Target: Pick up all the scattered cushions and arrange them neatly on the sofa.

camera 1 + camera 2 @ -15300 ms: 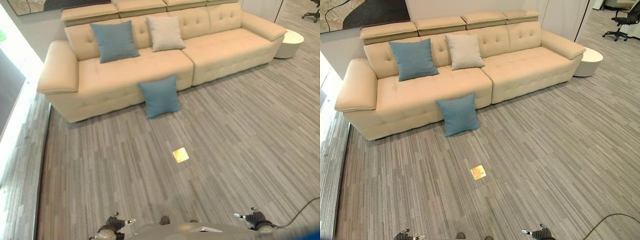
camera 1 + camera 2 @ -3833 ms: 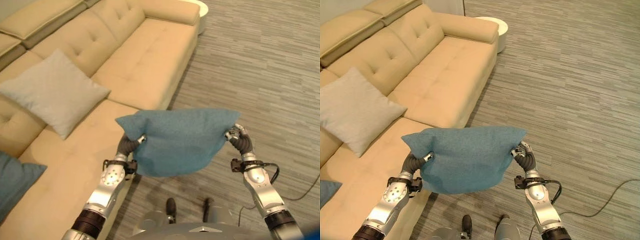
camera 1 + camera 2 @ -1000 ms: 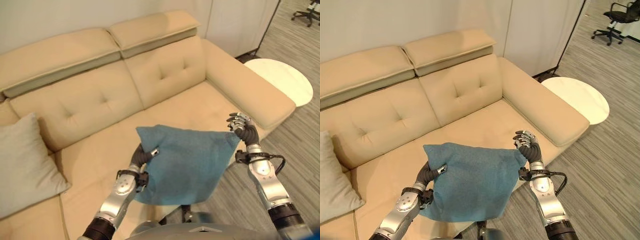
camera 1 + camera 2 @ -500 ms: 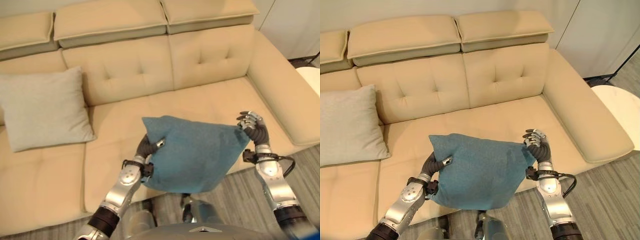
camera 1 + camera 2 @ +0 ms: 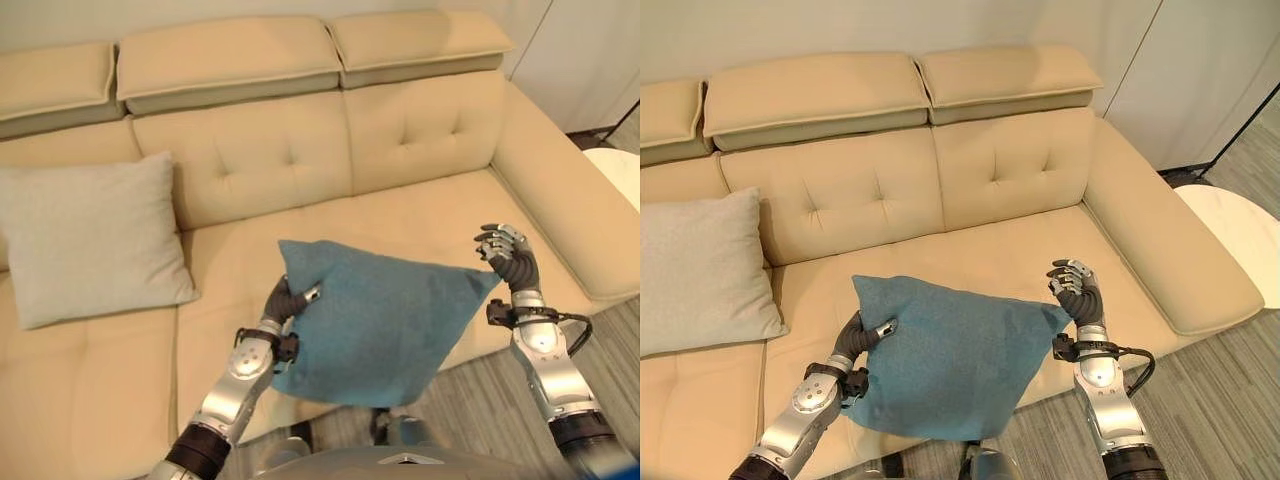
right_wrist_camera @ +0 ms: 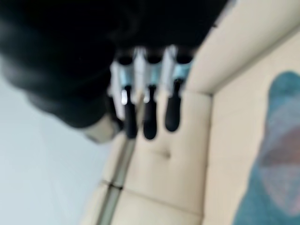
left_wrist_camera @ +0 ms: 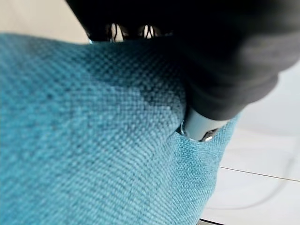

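Observation:
I hold a blue cushion over the front of the beige sofa's right seat. My left hand is shut on the cushion's left corner. In the left wrist view the thumb presses into the blue weave. My right hand is raised just above the cushion's right corner. Its fingers are curled with nothing in them, and the cushion lies beside it. A grey cushion leans on the sofa back at the left.
The sofa's right armrest runs beside my right arm. A round white side table stands past it. Grey striped carpet lies in front of the sofa.
The blue cushion leaned on the floor against the sofa 15 s ago; now it is up over the seat. My right hand, which pinched its corner 3.8 s ago, has let go. The view moved much closer to the sofa.

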Controlling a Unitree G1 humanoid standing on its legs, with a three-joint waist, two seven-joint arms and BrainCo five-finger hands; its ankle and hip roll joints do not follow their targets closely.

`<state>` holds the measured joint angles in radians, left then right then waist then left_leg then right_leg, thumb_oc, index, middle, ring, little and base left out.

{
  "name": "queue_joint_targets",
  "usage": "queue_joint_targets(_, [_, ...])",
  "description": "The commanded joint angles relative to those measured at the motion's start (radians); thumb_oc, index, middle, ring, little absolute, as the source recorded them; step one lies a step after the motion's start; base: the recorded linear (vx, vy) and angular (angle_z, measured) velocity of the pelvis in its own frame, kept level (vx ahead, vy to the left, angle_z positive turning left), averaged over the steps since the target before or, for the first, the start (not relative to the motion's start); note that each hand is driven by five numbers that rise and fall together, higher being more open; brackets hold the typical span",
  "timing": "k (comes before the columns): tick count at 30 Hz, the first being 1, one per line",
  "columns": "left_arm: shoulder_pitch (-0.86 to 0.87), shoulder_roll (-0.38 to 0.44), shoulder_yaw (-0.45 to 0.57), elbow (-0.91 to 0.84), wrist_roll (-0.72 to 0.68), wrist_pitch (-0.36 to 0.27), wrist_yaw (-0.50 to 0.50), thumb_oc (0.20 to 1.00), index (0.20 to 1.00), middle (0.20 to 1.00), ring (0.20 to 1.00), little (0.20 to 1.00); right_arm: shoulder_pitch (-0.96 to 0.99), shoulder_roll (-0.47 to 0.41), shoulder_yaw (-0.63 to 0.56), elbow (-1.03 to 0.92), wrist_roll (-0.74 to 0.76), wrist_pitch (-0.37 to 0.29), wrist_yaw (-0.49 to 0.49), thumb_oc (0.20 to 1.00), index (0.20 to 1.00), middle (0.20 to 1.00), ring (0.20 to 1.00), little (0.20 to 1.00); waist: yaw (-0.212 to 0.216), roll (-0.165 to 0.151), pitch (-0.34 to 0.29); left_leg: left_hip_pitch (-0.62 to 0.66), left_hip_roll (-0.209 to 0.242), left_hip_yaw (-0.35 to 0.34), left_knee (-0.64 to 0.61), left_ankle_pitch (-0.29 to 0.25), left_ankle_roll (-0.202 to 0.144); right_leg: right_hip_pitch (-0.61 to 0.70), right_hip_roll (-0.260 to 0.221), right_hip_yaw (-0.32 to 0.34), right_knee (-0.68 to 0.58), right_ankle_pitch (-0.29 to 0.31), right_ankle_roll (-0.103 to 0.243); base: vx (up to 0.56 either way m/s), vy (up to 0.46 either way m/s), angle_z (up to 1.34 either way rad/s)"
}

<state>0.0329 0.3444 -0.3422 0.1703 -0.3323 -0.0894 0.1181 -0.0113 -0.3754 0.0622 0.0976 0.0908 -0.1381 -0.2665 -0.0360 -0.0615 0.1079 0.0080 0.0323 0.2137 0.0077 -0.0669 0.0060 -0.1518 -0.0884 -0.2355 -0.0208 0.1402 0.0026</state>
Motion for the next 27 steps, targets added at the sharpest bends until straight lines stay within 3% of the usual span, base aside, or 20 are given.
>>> queue_joint_targets(1, [-0.099,0.020,0.083,-0.155,-0.033,-0.129,0.025,0.200,0.200,0.200,0.200,0.200,-0.036,-0.006,-0.023,-0.001,-0.076,-0.025,-0.020,1.000,1.000,1.000,1.000,1.000,-0.002,0.007,-0.046,-0.061,-0.011,-0.078,0.051,-0.059,0.009,0.016,-0.030,0.179,0.136,-0.157,0.138,0.03,0.001,-0.50])
queue_joint_targets(4, [-0.136,0.014,0.087,-0.153,-0.016,-0.147,0.041,0.200,0.200,0.200,0.200,0.200,-0.005,-0.024,-0.062,0.045,-0.124,0.007,-0.065,1.000,1.000,1.000,1.000,1.000,-0.017,-0.007,-0.046,-0.060,-0.020,-0.109,0.049,-0.052,-0.003,0.017,-0.041,0.196,0.099,-0.136,0.141,0.03,-0.080,0.29])
queue_joint_targets(11, [-0.103,0.005,0.098,-0.183,-0.020,-0.125,0.027,0.200,0.200,0.200,0.200,0.200,0.115,-0.003,-0.113,0.069,-0.043,0.023,-0.021,1.000,1.000,1.000,1.000,1.000,-0.037,-0.007,-0.085,-0.015,-0.008,-0.122,-0.028,-0.022,-0.022,0.085,-0.019,0.168,0.020,-0.136,0.126,0.07,-0.081,0.20])
queue_joint_targets(27, [-0.099,-0.016,0.084,-0.195,-0.032,-0.104,0.038,0.200,0.200,0.200,0.200,0.200,0.191,0.093,-0.041,0.141,0.165,0.014,0.055,1.000,1.000,1.000,1.000,1.000,-0.056,0.008,-0.082,0.014,0.008,-0.113,-0.086,0.016,-0.047,0.136,-0.003,0.135,-0.041,-0.134,0.115,0.00,-0.022,0.00])
